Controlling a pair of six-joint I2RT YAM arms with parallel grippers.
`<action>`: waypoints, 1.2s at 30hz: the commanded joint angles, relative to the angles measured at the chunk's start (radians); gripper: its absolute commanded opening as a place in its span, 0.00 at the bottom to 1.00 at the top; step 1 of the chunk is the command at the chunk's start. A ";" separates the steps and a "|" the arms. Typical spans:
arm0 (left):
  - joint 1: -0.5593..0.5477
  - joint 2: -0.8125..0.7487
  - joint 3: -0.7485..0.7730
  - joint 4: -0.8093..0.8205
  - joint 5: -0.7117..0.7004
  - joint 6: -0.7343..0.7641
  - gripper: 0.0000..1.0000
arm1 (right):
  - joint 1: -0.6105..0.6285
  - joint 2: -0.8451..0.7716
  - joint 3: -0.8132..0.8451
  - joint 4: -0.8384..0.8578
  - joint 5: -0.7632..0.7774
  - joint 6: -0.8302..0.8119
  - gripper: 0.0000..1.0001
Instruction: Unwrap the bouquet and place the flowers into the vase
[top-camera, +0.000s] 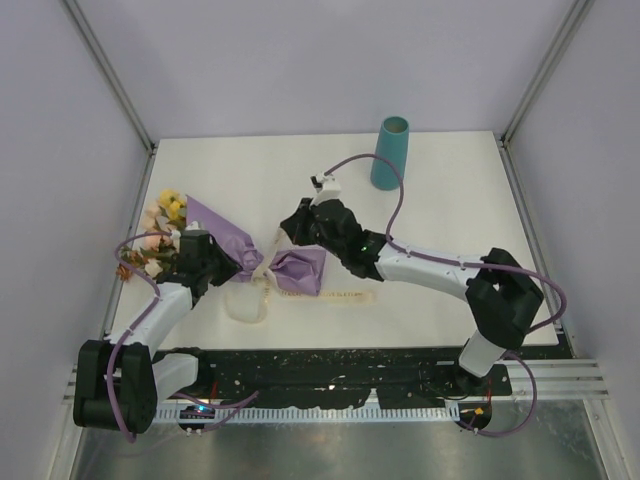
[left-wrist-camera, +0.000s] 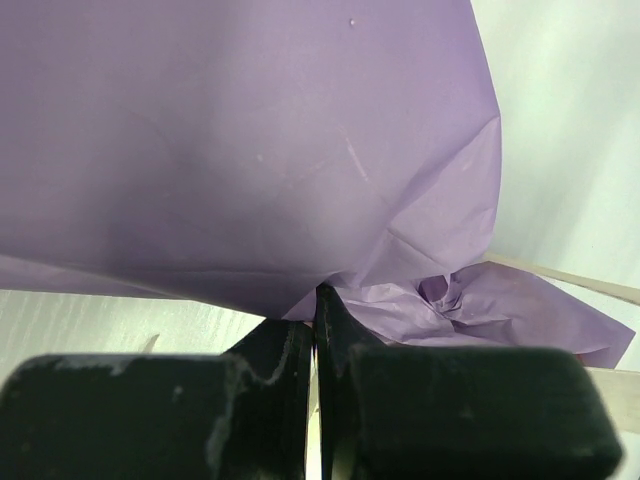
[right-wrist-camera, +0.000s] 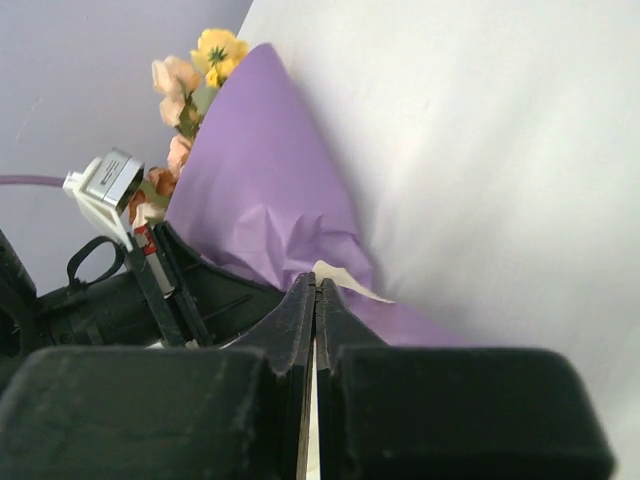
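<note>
So the step in hand is getting the bow undone, and the trick, I reckon, is one hand anchoring while the other pulls. My left gripper (left-wrist-camera: 316, 300) is pinched shut on the paper of the bouquet (top-camera: 212, 222), a bunch of artificial flowers in a purple paper cone lying on the left side of the white table (top-camera: 450, 200). My right gripper (right-wrist-camera: 315, 290) is closed tight too. A bit of flat cream ribbon (right-wrist-camera: 345, 280) pokes out right behind its tips, so I'd say it has the ribbon.

Best bet: pull that strand straight away from the knot, slow and low, while the left holds firm so the bundle doesn't slide along. If the knot tightens, I'd ease off and regrip closer in.

Where stuff sits: the crumpled waist of the wrap is between my two grippers, with the left one touching the paper on its left and the right one just beside it, to the far right. The yellow and peach blooms (top-camera: 165, 212) stick out at the far-left end, beyond my left gripper. The tall teal tapered vase (top-camera: 390, 152) stands upright toward the far right, well apart from both.
</note>
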 joint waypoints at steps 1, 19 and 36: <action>0.000 -0.011 -0.010 -0.012 -0.024 0.022 0.07 | -0.048 -0.129 -0.031 0.004 0.070 -0.063 0.05; 0.000 0.008 0.022 -0.038 -0.032 0.042 0.06 | -0.233 -0.500 -0.083 -0.193 0.287 -0.253 0.05; 0.000 -0.012 0.016 -0.046 -0.053 0.051 0.06 | -0.348 -0.680 -0.101 -0.278 0.388 -0.330 0.05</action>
